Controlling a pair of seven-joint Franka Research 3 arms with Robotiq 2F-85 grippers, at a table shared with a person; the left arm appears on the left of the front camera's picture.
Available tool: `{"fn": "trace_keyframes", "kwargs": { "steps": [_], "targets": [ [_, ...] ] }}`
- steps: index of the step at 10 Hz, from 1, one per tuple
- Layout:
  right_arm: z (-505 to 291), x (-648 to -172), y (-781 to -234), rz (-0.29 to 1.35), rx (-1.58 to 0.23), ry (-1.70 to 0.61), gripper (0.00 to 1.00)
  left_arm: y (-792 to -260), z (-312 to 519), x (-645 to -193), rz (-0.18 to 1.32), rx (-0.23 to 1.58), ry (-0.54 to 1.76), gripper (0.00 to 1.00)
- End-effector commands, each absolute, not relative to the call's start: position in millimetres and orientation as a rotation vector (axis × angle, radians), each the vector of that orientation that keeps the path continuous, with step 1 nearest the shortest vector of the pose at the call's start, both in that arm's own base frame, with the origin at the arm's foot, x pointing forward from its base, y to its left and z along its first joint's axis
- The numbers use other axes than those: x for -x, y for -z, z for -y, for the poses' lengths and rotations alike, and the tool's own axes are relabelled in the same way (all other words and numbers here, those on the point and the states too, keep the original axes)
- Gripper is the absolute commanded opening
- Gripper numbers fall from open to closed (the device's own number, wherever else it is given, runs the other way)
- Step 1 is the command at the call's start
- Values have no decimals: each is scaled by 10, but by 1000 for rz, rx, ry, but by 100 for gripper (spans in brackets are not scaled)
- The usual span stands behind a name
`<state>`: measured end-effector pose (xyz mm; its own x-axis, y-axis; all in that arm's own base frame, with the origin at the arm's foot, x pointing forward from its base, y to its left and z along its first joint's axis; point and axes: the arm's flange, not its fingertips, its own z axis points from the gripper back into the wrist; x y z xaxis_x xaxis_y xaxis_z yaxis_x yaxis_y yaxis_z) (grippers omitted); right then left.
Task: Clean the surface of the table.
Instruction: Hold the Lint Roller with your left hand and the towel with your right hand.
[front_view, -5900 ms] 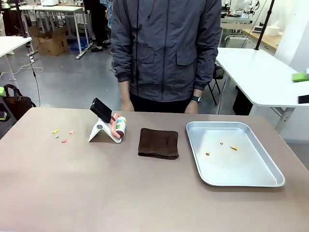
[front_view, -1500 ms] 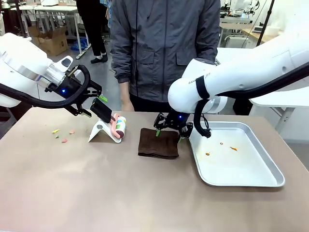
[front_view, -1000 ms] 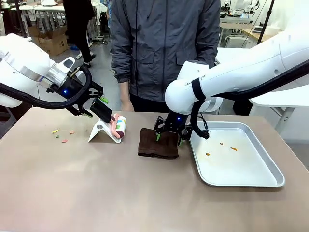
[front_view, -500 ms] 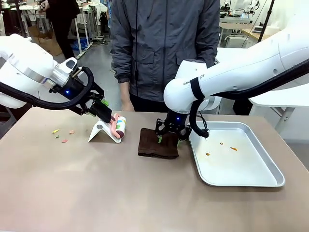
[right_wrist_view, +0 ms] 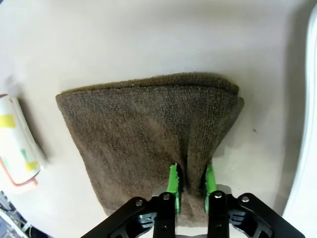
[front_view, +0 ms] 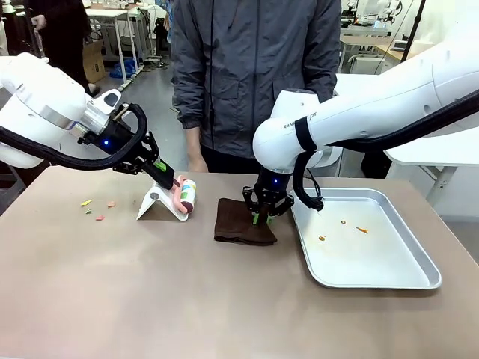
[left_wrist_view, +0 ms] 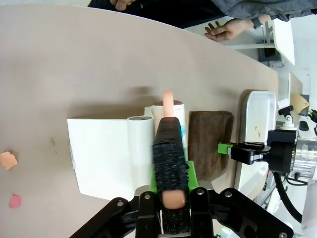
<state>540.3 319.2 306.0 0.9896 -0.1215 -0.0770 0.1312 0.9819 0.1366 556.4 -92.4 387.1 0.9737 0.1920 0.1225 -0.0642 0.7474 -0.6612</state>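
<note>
The brown-taupe table (front_view: pixel 187 299) carries small pink and yellow scraps (front_view: pixel 97 209) at its far left. A lint roller (front_view: pixel 183 196) leans on a white stand (front_view: pixel 159 203). My left gripper (front_view: pixel 159 170) is shut on its black handle (left_wrist_view: pixel 170 163), and the roll (left_wrist_view: pixel 168 111) points away from me. A folded brown cloth (front_view: pixel 243 222) lies mid-table. My right gripper (front_view: pixel 262 213) presses down on the cloth's right edge, with a raised fold of cloth (right_wrist_view: pixel 148 124) pinched between the green pads (right_wrist_view: pixel 173 183).
A silver tray (front_view: pixel 374 280) with a few crumbs sits to the right of the cloth, close to my right gripper. A person (front_view: pixel 254 75) stands at the far edge, hands just behind the table. The near half of the table is bare.
My left gripper has closed on the roller's handle. My right gripper has sunk onto the cloth's right edge and narrowed its fingers, bunching a fold between them.
</note>
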Motion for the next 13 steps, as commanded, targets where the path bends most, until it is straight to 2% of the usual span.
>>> {"fn": "trace_keyframes", "kwargs": {
  "steps": [1, 5, 7, 10, 13],
  "targets": [
    [-3237, -5435, -2999, -70, -120, 116, 0, -3883, 971, -5614, 196, 725, -155, 0],
    [-3219, -5438, -2998, -78, -141, 111, 0, -3912, 972, -5582, 205, 740, -142, 0],
    [-3118, -5417, -3081, -72, -224, 96, 0, -3955, 976, -5525, 218, 774, -126, 0],
    [-2740, -5248, -3417, -37, -579, 6, 0, -4128, 952, -5333, 239, 850, -64, 0],
    [-2344, -4907, -3794, -45, -894, -172, 0, -4382, 658, -5018, 143, 927, 24, 0]
  ]
}}
